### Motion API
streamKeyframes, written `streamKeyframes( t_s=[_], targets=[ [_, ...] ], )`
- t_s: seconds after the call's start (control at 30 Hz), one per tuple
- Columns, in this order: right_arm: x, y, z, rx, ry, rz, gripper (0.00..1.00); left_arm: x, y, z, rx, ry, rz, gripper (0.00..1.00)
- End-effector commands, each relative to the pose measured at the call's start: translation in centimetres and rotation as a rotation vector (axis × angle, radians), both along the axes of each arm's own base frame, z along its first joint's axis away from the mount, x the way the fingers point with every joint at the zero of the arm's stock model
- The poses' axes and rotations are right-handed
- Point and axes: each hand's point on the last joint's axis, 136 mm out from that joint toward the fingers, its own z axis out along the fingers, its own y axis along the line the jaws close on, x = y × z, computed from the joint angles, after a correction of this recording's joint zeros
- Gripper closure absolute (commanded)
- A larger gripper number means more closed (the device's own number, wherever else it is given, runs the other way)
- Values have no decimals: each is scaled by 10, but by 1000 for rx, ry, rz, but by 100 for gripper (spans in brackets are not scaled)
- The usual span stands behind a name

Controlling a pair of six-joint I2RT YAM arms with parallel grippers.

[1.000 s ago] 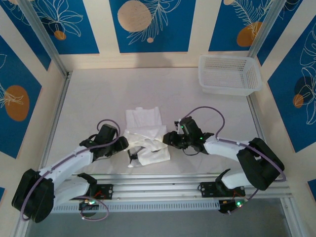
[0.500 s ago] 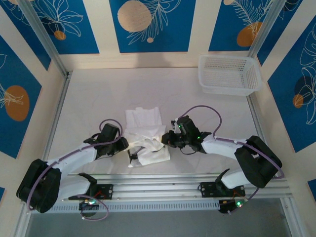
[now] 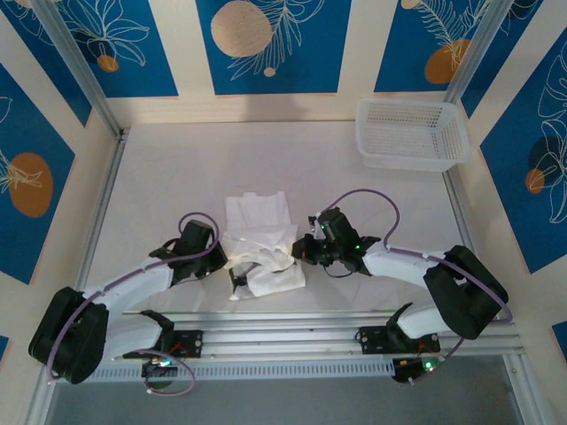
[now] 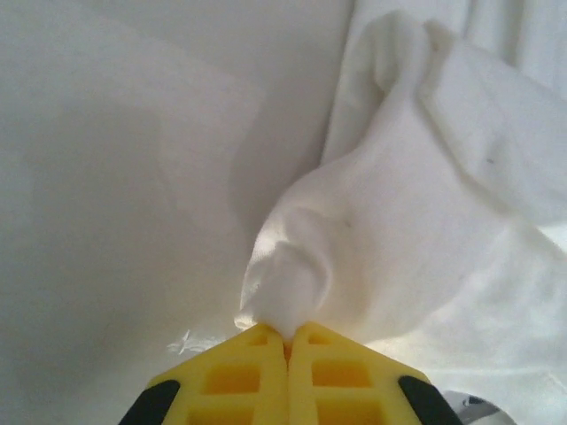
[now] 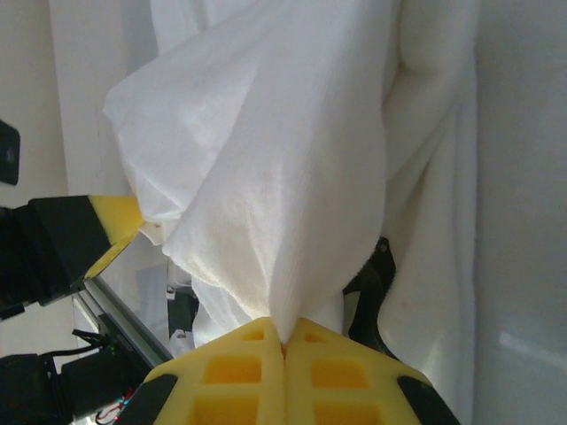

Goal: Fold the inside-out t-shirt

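Left wrist view, nearest first: the left gripper (image 4: 288,335) has its yellow jaws pressed together on a pinched nub of white cloth at the bottom centre of the frame, and the fold rises from there toward the upper right. From the right wrist camera, the right gripper (image 5: 283,341) is likewise clamped on a thin ridge of the same fabric, which stands tent-like up the middle of the frame. Seen from above, the two grippers sit low in the frame, one at each side of the inside-out t-shirt (image 3: 257,212). The shirt lies crumpled at the lower centre of the desk (image 3: 177,168), its upper part flatter and its lower part heaped between the grippers. A small dark patch of the shirt's own print shows at the shirt's lower left edge. The cloth looks thin, light and entirely limp, so it should sag and crease wherever it is unsupported, and a shallow pinch could slip out. Hems, seams or shoulder corners would likely give the firmest hold, with both sides lifted evenly to spread it. Farthest away, a white mesh basket (image 3: 412,162) stands at the upper right of the desk, well apart from the shirt.
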Motion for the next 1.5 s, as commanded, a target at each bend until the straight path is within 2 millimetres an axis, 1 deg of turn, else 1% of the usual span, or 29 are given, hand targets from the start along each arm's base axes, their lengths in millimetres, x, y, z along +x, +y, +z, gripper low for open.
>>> streamKeyframes(
  t_s=[0.0,0.03,0.07,0.1,0.17,0.23,0.3,0.4,0.47,0.53,0.6,0.67,0.7,0.8,0.87,0.93,0.97,1.0,1.07,1.1,1.17,1.23,1.27,1.3,1.33,1.37,1.4,1.43,1.47],
  targets=[
    [11,-3,17,12,-11,-38,98,15,-12,36,-80,-79,-5,100],
    [17,-3,22,20,-18,-46,99,24,-14,52,-83,-116,-7,100],
    [26,-3,29,32,-29,-57,99,35,-16,69,-73,-154,-14,100],
    [37,-4,37,42,-39,-74,100,45,-16,82,-49,-179,-18,100],
    [59,-7,46,47,-61,-109,100,68,-16,99,-14,-201,-14,100],
    [82,-9,49,38,-81,-132,100,90,-14,101,4,-199,4,100],
    [107,-4,49,32,-111,-117,100,112,-10,96,26,-200,26,100],
    [137,1,41,14,-99,-96,100,141,-12,87,40,-203,24,100],
    [154,1,34,10,-98,-105,96,155,-14,80,39,-197,20,100],
    [169,-2,25,8,-96,-122,88,168,-10,74,47,-198,41,98],
    [184,-4,20,8,-93,-132,77,181,0,71,60,-207,78,88],
    [195,-3,16,11,-85,-120,70,192,9,69,45,-214,108,79],
    [200,-1,16,10,-83,-108,66,198,14,70,33,-222,122,72],
    [215,-1,25,-4,-96,-91,60,215,21,80,3,-252,116,57],
    [222,-5,38,-8,-119,-93,57,223,27,90,26,-262,90,55],
    [221,-11,50,-26,-146,-81,55,225,36,100,69,-266,69,54],
    [218,-17,53,-56,-161,-80,53,222,41,104,87,-266,63,53],
    [212,-24,51,-91,-171,-82,50,217,44,107,100,-270,53,51],
    [199,-36,45,-131,-192,-82,45,203,46,106,113,-272,22,45],
    [191,-40,39,-139,-200,-79,43,195,44,103,102,-271,3,41],
    [175,-45,25,-152,-196,-69,43,177,41,90,90,-246,-16,36],
    [161,-44,13,-164,-185,-48,49,162,41,76,84,-217,-29,36],
    [154,-42,8,-166,-179,-33,55,155,40,71,78,-208,-39,36],
    [148,-36,5,-160,-176,-10,66,149,38,67,70,-202,-51,36],
    [143,-30,5,-148,-173,14,76,144,36,65,58,-195,-61,38],
    [137,-23,3,-141,-161,33,84,138,32,63,42,-185,-70,44],
    [130,-16,3,-133,-147,49,91,131,27,62,23,-174,-83,54],
    [123,-9,2,-123,-140,62,95,124,21,62,6,-167,-100,65],
    [116,-2,1,-114,-136,73,97,115,11,63,-15,-164,-127,78]
  ],
)
